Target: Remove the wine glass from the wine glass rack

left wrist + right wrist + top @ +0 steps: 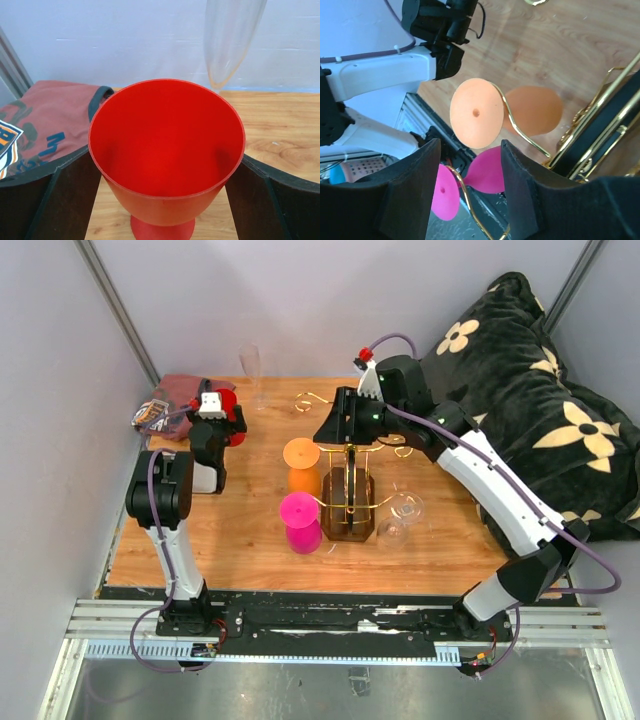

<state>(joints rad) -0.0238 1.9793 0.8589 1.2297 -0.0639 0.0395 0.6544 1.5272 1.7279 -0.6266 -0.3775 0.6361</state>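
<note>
Right hand (pixel 470 150): open, jaws partly apart, nothing in the gap. It hovers over the wine glass rack (pixel 350 505), pointing down toward the left-arm side.

Key relation: the orange wine glass (pixel 475 112) is dead ahead of the right hand, past the fingertips, centred in the gap and not touching. It hangs foot-up from a gold wire arm. The foot disc faces the hand, and the bowl lies farther off, offset toward the rack. Long axis runs roughly away from the hand, tilted. Judgement: the hand meets the foot first, with the stem behind it, and the wire curves past the foot's edge, so the glass likely has to slide along the wire to come free. The pink wine glass (pixel 487 172) is just under the orange one from this hand's view, on its own wire, partly hidden by the fingers.

The right arm is clearly nearer the rack. The left hand (pixel 166 157) is well apart from the rack, spread wide. Its fingers flank the bowl of a red wine glass (pixel 165 205) standing upright on the surface (pixel 450 550). No squeeze shows, so it reads as open; I can't tell if they touch. A clear flute (pixel 230 40) is ahead of the left hand, beyond the red glass. A cloth (pixel 45 125) is ahead and to its left.

Counts:
- Rack: 1.
- Glasses on the rack: 3 (orange 1, pink 1, clear wine glass 1).
- Glasses off the rack: red 1, flute 1.
- Cloth: 1.
- Pillow (pixel 540 390): 1.
</note>
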